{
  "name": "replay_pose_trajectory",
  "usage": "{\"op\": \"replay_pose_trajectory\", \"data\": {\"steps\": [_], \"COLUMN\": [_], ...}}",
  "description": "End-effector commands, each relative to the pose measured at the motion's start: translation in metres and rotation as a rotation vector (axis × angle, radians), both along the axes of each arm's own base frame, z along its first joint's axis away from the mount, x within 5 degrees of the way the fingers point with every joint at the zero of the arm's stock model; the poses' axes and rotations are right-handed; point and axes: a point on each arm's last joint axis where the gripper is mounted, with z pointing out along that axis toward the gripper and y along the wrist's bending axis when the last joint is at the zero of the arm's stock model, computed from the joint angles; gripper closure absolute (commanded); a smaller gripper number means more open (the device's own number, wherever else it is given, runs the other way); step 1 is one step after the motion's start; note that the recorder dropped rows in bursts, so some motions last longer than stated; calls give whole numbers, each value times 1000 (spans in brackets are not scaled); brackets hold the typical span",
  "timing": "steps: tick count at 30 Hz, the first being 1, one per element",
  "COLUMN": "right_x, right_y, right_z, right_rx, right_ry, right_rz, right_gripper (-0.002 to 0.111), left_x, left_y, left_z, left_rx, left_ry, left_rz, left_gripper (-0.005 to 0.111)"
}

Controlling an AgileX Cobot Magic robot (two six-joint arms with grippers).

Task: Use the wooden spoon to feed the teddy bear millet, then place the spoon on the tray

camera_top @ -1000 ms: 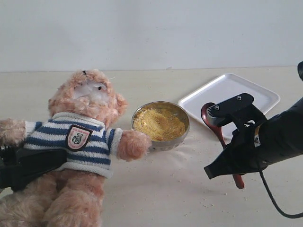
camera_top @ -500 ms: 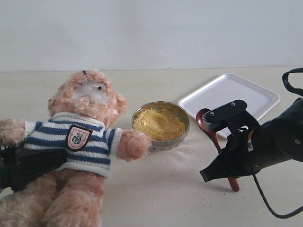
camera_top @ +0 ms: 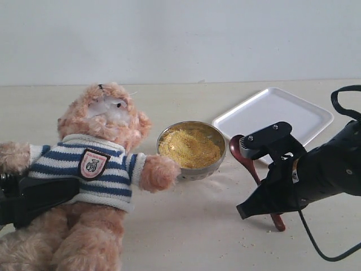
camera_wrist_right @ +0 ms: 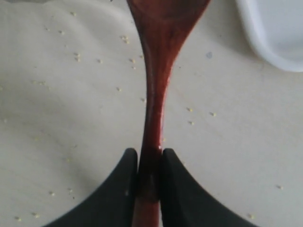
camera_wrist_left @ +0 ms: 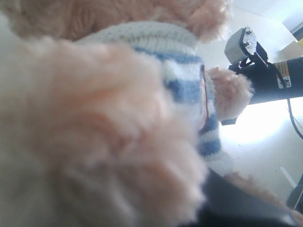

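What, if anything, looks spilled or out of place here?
Loose millet grains lie scattered on the table around the wooden spoon held by the right gripper, outside the steel bowl. Nothing else stands out.

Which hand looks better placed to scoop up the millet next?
Right. The right hand grips the wooden spoon, its scoop end close to the millet; the left hand is tucked against the teddy bear.

You see fluffy, long-pile plush on the teddy bear (camera_top: 96,226), and its striped sweater (camera_top: 56,164) is ribbed knit. Beside the bear, the bowl (camera_top: 197,170) is shiny steel and its millet (camera_top: 189,148) is dry and grainy. The wooden spoon (camera_wrist_right: 156,94) looks glossy and lacquered, the tray (camera_top: 271,110) smooth white plastic.
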Motion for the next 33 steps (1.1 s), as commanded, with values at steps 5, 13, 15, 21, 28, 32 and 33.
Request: {"op": "replay_pose_trajectory", "data": {"steps": [5,13,15,21,28,32,33], "right_x": [3,4,4,9,13,13,14], "right_y": [1,1,2,-11,-25,-24,-24], "right_z": [0,0,0,0,-2,-1,-1], "right_rx": [32,33,34,29,0,6,10], "right_ry": [-41,-43,-44,-36,-8,-20,-25], "right_rz": [6,6,6,-46,-89,-83,-82], "right_gripper": [108,108,108,108,108,108,108], "left_x": [1,1,1,1,1,1,1], "left_y": [-1,-1,-1,-1,-1,0,0], "left_z": [2,2,2,2,2,1,1], "left_rx": [-14,-14,-14,-14,-13,-5,-5], "left_ry": [-9,-9,-9,-9,-6,-4,-4], "left_rz": [-7,-7,-7,-7,-4,4,4], "left_gripper": [102,102,102,102,102,102,102]}}
